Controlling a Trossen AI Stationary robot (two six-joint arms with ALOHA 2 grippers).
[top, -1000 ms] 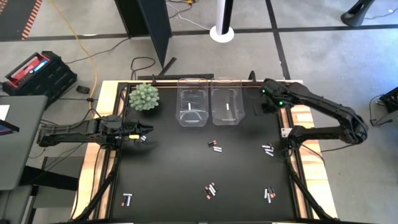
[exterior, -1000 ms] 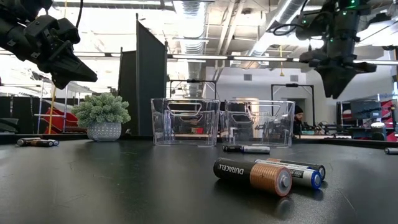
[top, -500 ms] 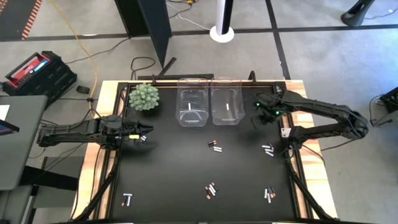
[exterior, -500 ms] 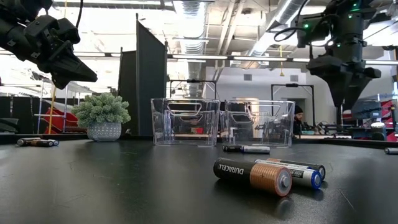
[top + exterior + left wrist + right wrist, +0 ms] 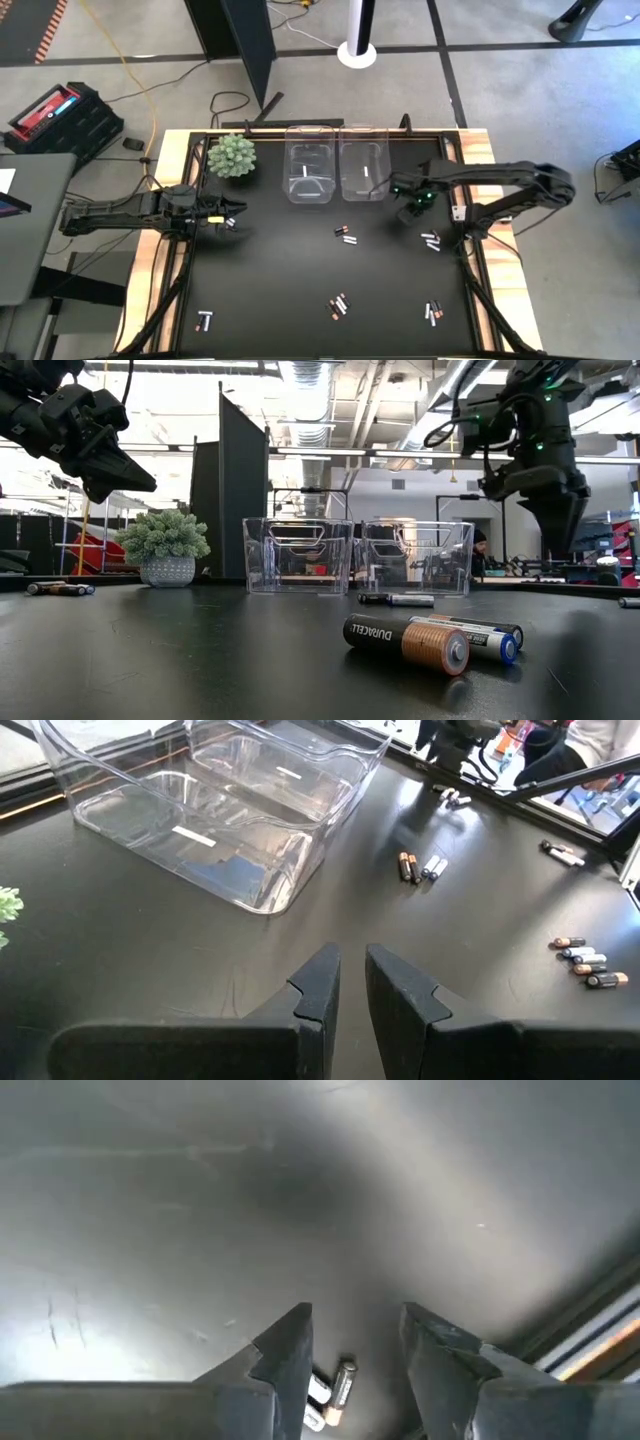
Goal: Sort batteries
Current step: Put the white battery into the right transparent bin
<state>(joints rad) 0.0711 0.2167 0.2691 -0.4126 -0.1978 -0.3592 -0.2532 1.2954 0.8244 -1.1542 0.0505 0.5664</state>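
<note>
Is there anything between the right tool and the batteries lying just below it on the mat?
Nothing visible. The right tool hangs open over bare mat, with the batteries showing between its fingers.

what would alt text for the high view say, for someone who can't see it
Overhead view of a black table with two clear bins at the far edge, a white label in each, and small clusters of batteries scattered across the mat. The right gripper hangs open beside the bins, above one cluster; the left gripper waits near a small potted plant.
</note>
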